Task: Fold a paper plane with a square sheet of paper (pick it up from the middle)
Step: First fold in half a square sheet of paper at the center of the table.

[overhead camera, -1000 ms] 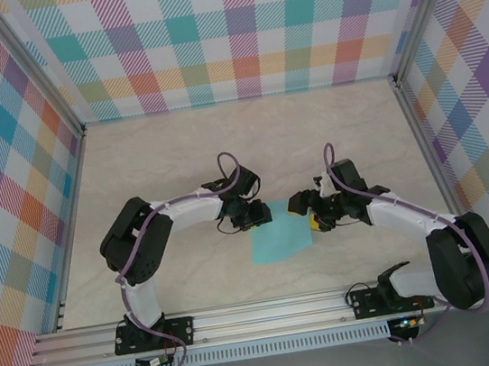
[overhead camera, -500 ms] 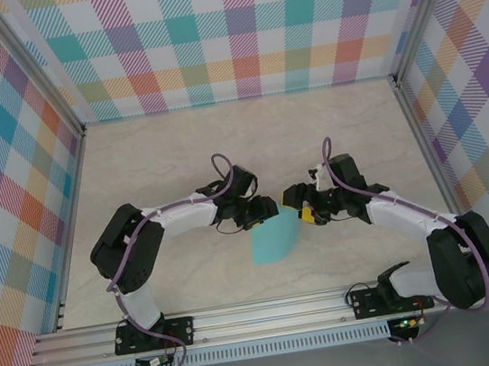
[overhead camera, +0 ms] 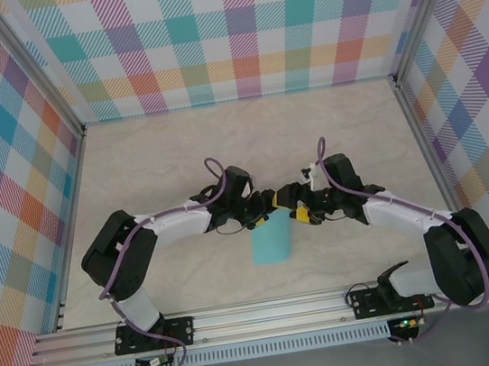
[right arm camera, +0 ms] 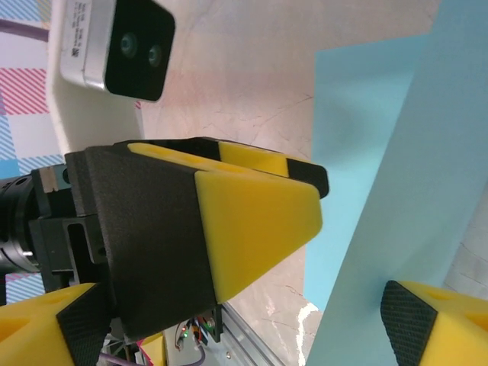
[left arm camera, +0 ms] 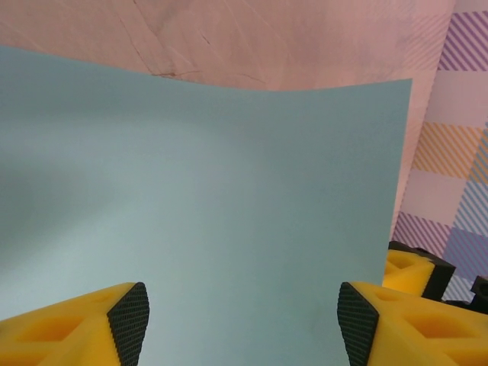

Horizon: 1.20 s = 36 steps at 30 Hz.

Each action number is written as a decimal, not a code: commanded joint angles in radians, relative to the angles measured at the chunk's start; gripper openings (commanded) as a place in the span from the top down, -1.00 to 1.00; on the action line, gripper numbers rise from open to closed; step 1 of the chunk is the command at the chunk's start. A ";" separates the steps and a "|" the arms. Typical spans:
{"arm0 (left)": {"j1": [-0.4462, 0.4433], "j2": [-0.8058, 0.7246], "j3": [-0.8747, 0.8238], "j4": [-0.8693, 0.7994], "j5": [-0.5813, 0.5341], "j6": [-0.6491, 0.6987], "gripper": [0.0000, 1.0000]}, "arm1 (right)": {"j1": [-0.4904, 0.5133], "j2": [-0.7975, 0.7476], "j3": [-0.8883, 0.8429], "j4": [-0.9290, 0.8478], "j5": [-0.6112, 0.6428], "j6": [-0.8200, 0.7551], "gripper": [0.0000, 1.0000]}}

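- where the two arms meet at the centre of the top view, the left claw (overhead camera: pixel 266 207) and the right claw (overhead camera: pixel 294 211) sit tip to tip, just above the square sheet of paper (overhead camera: pixel 271 241).
- from above, the sheet reads as a narrow turquoise strip, taller than wide, on the pale marbled bench (overhead camera: pixel 159 158), a little below the middle of the frame.
- in the left wrist view the sheet (left arm camera: pixel 213 191) covers most of the frame, with its top edge slightly bowed and its right edge straight.
- the left claw (left arm camera: pixel 244 324) is wide. its black pads (left arm camera: pixel 128 324) stand at lower left and lower right, the paper's face spans the gap, and neither pinches it.
- a yellow tip of the right claw (left arm camera: pixel 415 268) pokes in at lower right, beside the sheet's right edge.
- in the right wrist view the right claw (right arm camera: pixel 252 324) is wide too, its tips in the two bottom corners.
- the left claw (right arm camera: pixel 305 194) sits at centre there, and the sheet (right arm camera: pixel 381 152) runs down the right side. one part is raised and slants toward the lower-right tip, another lies flat on the bench behind.
- whether that tip touches the paper's edge, i cannot tell.
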 commanded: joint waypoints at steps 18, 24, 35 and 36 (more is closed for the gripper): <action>0.008 -0.018 -0.064 0.237 0.110 -0.070 -0.54 | 0.035 0.064 0.024 0.094 -0.058 -0.012 -1.00; 0.009 -0.017 -0.068 0.266 0.138 -0.062 -0.54 | 0.039 0.074 0.023 0.111 -0.061 -0.005 -1.00; 0.008 -0.001 -0.041 0.153 0.125 -0.003 0.01 | 0.047 0.086 0.029 0.117 -0.057 -0.004 -1.00; 0.009 0.003 -0.037 0.146 0.126 0.000 0.05 | 0.048 0.086 0.028 0.117 -0.056 -0.006 -1.00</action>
